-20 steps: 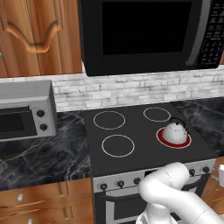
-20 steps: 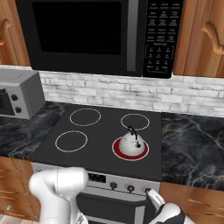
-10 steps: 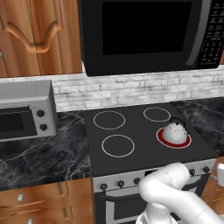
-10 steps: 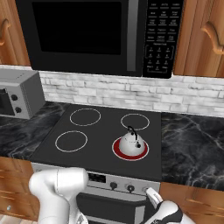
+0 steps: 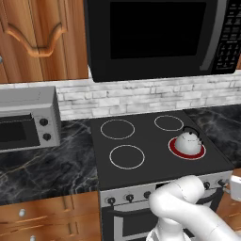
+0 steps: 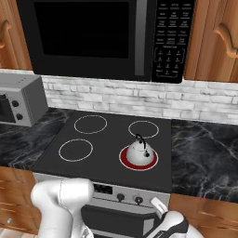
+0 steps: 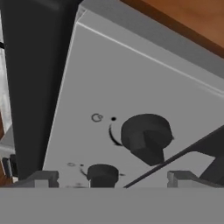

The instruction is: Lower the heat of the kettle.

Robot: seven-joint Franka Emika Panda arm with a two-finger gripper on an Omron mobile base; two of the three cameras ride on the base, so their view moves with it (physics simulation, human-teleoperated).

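Currently gripper (image 7: 109,176) faces the stove panel, fingers spread, pinching nothing; knob (image 7: 145,135) sits just ahead, slightly right of centre; kettle (image 5: 188,140) sits above on the glowing burner (image 5: 175,149); best centre on knob before closing, then turn gently.
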